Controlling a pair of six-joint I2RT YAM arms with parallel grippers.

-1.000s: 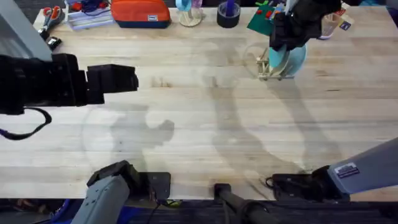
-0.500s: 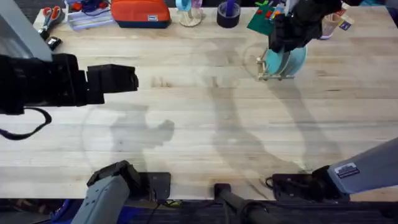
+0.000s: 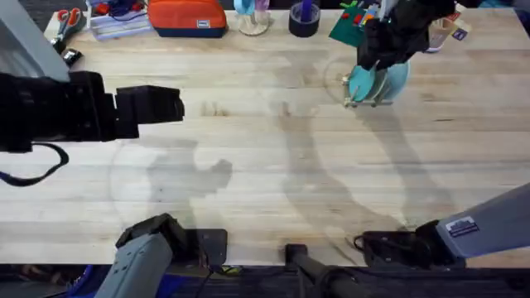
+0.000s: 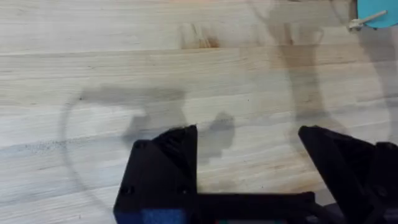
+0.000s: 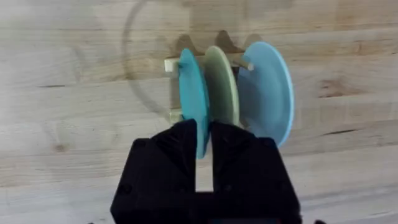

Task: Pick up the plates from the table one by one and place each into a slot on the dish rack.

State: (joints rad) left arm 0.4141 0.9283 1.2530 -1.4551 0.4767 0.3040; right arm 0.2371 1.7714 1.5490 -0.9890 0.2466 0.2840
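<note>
From overhead, the right tool (image 3: 379, 60) hangs over the dish rack (image 3: 358, 99), the turquoise plate (image 3: 361, 82) upright in it; the left tool (image 3: 170, 105) waits far across the surface (image 3: 265, 174), spread wide and empty. Right wrist view: fingers clenched on the turquoise plate's rim (image 5: 194, 99), beside cream (image 5: 222, 87) and pale blue (image 5: 266, 87) plates. Light, stiff, slick plastic, I'd say: grip the edge.

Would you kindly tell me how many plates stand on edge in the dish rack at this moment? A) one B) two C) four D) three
D: the right wrist view shows a turquoise plate, a cream plate and a pale blue plate upright side by side in the dish rack, with the right claw at the turquoise one.
</note>
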